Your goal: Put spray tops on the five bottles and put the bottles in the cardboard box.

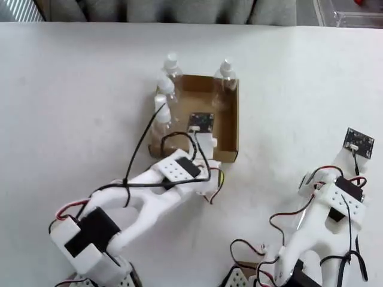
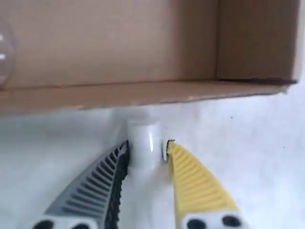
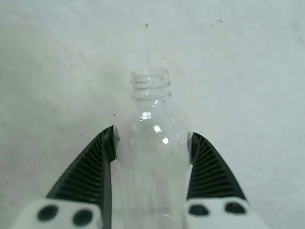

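Note:
The cardboard box (image 1: pixel 231 122) stands mid-table with several clear bottles in it, each with a white top: three along one wall (image 1: pixel 163 107) and one in a far corner (image 1: pixel 226 73). My left gripper (image 2: pixel 147 145) is just outside the box's near wall (image 2: pixel 119 93), shut on a white spray top (image 2: pixel 143 136) low over the table. The arm hides it from above (image 1: pixel 209 170). At the table's near right, my right gripper (image 3: pixel 152 143) is shut on a clear bottle (image 3: pixel 150 114) whose threaded neck has no top.
A rounded bottle edge (image 2: pixel 4 52) shows inside the box. Loose cables trail over both arms (image 1: pixel 143 137). A clear plastic container (image 1: pixel 350 12) sits beyond the table's far right edge. White tabletop lies between the box and the right arm.

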